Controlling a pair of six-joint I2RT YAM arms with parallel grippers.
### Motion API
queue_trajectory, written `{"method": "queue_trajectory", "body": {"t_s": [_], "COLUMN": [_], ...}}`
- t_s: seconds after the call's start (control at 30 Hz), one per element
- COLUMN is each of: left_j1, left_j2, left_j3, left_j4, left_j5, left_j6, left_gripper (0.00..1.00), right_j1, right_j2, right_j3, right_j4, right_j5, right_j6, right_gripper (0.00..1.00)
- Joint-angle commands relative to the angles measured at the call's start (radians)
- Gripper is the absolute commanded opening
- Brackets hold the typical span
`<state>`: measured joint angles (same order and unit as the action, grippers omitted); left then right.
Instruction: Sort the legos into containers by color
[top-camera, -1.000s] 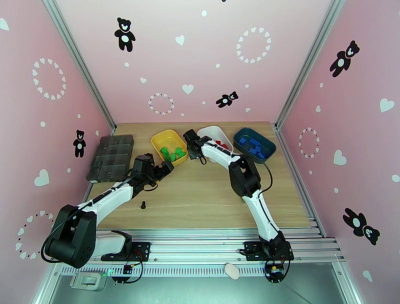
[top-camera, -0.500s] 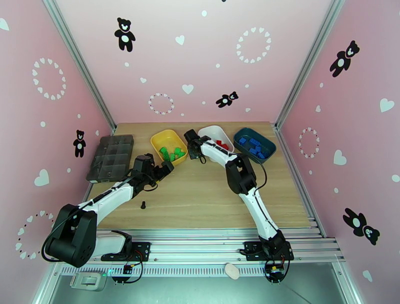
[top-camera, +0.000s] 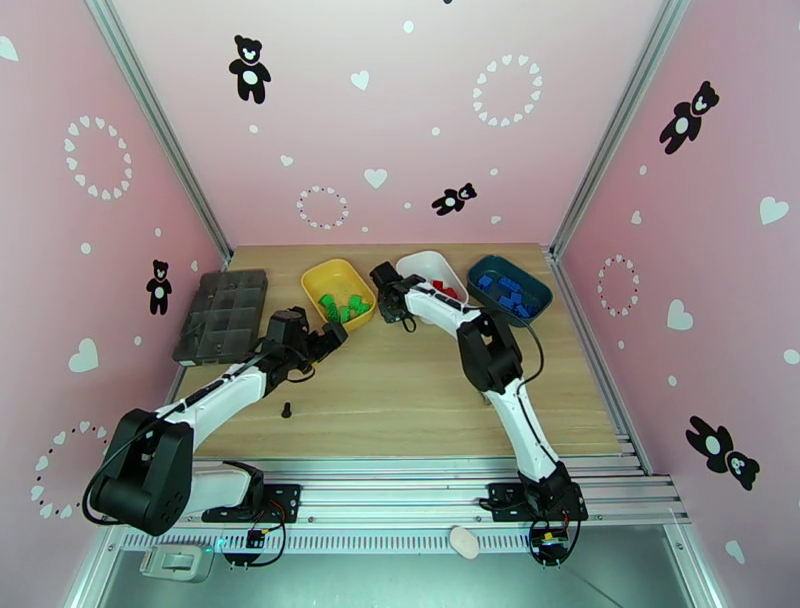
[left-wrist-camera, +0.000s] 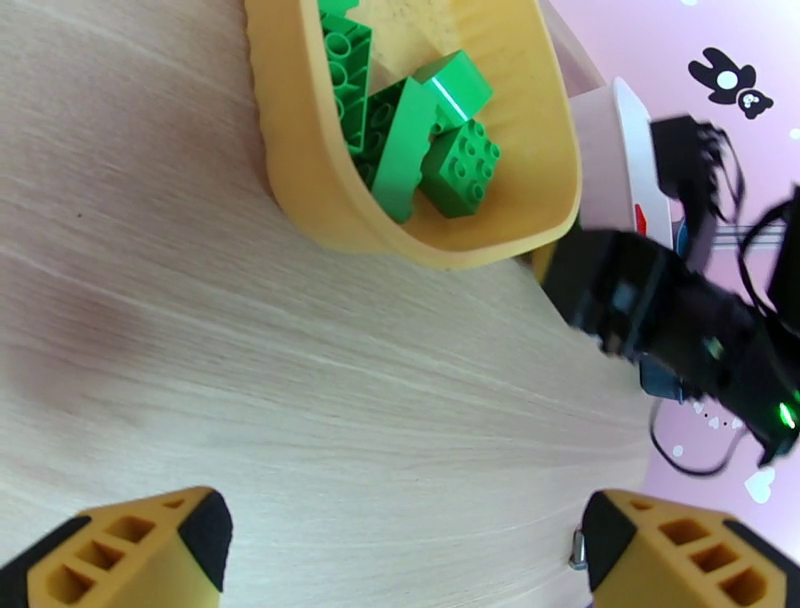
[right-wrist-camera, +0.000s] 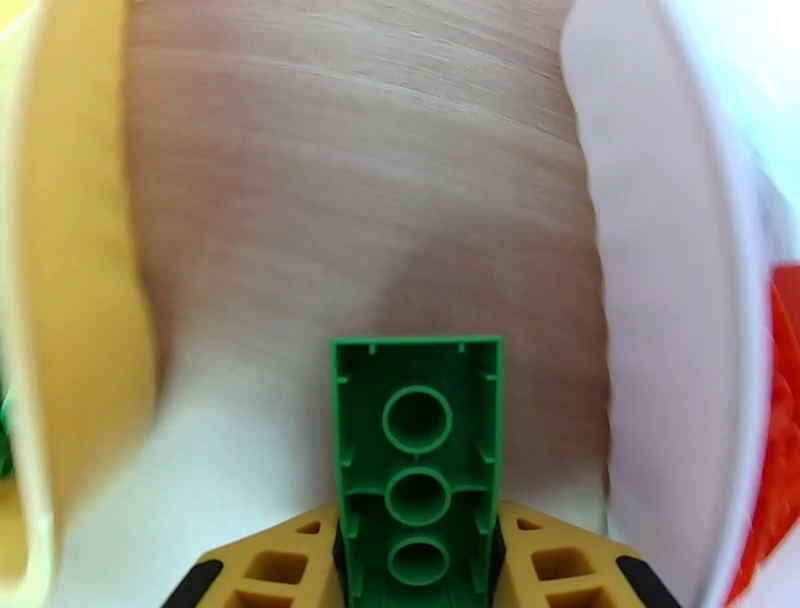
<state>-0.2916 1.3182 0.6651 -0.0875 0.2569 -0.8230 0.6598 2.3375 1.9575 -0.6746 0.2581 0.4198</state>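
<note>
Between yellow tub (right-wrist-camera: 60, 300) and white tub (right-wrist-camera: 650, 300): green brick (right-wrist-camera: 417, 460).
Pinched at one end by right fingers (right-wrist-camera: 270, 570); left fingers (left-wrist-camera: 130, 545) spread wide.

Both arms share one build: slim white tubular links joined by bulky black joint housings. In the top view the left arm (top-camera: 215, 392) starts at a black base plate at lower centre-left, the right arm (top-camera: 520, 420) at a black base plate (top-camera: 525, 497) at lower centre-right. A thin black cable (top-camera: 88, 490) arcs beside the left elbow, and more loop near the wrists. The left gripper (top-camera: 335, 338) and right gripper (top-camera: 383, 278) have black bodies. In the wrist views the fingers (left-wrist-camera: 120, 545) are mustard-yellow plastic with open lattice ribbing and black pads on their inner faces. A small green light (left-wrist-camera: 787, 413) glows on a black link at the right edge of the left wrist view.
</note>
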Motion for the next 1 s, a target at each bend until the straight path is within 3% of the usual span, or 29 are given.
{"method": "queue_trajectory", "body": {"t_s": [0.0, 0.13, 0.27, 0.6, 0.77, 0.97], "left_j1": [-0.002, 0.015, 0.062, 0.134, 0.146, 0.151], "left_j2": [-0.048, -0.077, -0.107, -0.199, -0.227, -0.24], "left_j3": [0.047, 0.066, 0.064, 0.014, -0.011, 0.002], "left_j4": [-0.047, -0.083, -0.105, -0.147, -0.159, -0.18], "left_j5": [-0.048, -0.07, -0.071, -0.066, -0.068, -0.078], "left_j6": [0.036, 0.054, 0.065, 0.071, 0.072, 0.085], "left_gripper": [0.98, 0.98, 0.98, 0.99, 0.98, 0.99], "right_j1": [0.031, 0.058, 0.083, 0.112, 0.11, 0.112], "right_j2": [-0.151, -0.217, -0.213, -0.022, 0.075, 0.058], "right_j3": [-0.048, -0.084, -0.06, 0.184, 0.326, 0.342], "right_j4": [0.034, 0.04, 0.048, 0.051, 0.027, 0.024], "right_j5": [0.038, 0.05, -0.025, -0.171, -0.207, -0.217], "right_j6": [0.016, 0.017, 0.017, 0.068, 0.082, 0.075], "right_gripper": [0.32, 0.32, 0.32, 0.33, 0.45, 0.58]}}
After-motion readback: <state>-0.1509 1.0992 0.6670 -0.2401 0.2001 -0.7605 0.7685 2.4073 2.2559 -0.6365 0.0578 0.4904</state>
